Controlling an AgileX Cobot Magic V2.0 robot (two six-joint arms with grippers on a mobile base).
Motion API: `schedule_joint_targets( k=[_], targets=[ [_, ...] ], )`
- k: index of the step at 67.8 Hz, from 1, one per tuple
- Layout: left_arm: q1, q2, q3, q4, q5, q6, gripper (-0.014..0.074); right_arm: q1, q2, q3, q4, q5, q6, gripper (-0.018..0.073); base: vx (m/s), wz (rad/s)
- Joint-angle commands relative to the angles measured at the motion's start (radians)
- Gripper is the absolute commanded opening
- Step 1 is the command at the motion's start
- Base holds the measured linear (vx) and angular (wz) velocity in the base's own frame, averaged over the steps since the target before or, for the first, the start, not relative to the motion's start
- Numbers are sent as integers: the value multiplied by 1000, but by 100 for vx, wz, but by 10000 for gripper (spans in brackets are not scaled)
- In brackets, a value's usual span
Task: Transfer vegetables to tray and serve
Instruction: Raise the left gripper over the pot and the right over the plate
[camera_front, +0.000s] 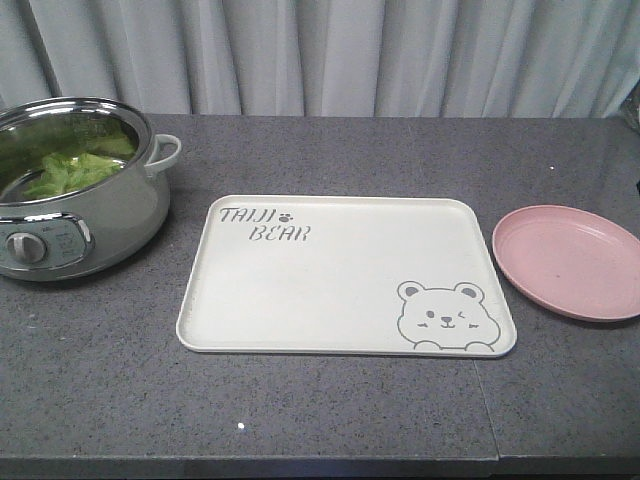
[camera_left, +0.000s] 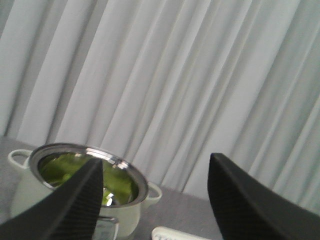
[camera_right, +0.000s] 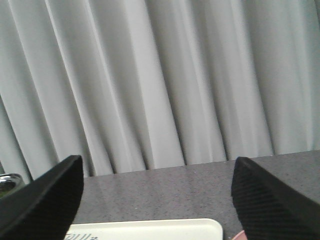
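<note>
Green leafy vegetables (camera_front: 70, 168) lie inside a pale green electric pot (camera_front: 90, 215) at the table's left. The cream tray (camera_front: 330, 290) with "TAIJI BEAR" lettering and a bear drawing lies flat mid-table with nothing on it. Neither arm shows in the front view. My left gripper (camera_left: 155, 200) is open and holds nothing; the pot (camera_left: 135, 210) with the vegetables (camera_left: 65, 167) shows beyond its left finger, and the tray's corner (camera_left: 170, 234) shows at the bottom edge. My right gripper (camera_right: 157, 200) is open and holds nothing, high up on the near side of the tray.
A round pink plate (camera_front: 570, 260) sits right of the tray, bare. The pot has a control knob (camera_front: 27, 247) on its front and a side handle (camera_front: 165, 153). Grey curtains (camera_front: 320, 50) hang behind the dark table (camera_front: 330, 410).
</note>
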Motion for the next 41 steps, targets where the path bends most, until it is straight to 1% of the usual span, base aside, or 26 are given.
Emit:
schedule_joint_targets(
  k=[1, 3, 6, 9, 13, 21, 25, 31, 41],
  targets=[
    [-2, 151, -152, 2, 99, 123, 452, -3, 42, -97, -62, 12, -8, 580, 0, 0],
    [-2, 204, -198, 2, 135, 164, 452, -3, 56, -118, -71, 32, -8, 580, 0, 0],
    [-2, 276, -258, 2, 174, 204, 452, -3, 74, -141, -74, 58, -8, 580, 0, 0],
    [-2, 340, -309, 2, 192, 222, 452, -3, 87, -152, -74, 74, -8, 580, 0, 0],
    [-2, 414, -361, 9, 173, 231, 452, -3, 97, -154, -72, 85, -8, 580, 0, 0],
    [-2, 509, -393, 2, 65, 225, 450, -3, 100, -154, -67, 112, -8, 580, 0, 0],
    [-2, 549, -419, 2, 50, 226, 450, -3, 100, -154, -69, 114, -10, 580, 0, 0],
    [-2, 640, -505, 5, 102, 232, 450, -3, 100, -154, -69, 132, -13, 580, 0, 0],
    [-2, 857, -756, 11, 261, 332, 450, -3, 100, -154, -69, 161, -20, 580, 0, 0]
  ],
)
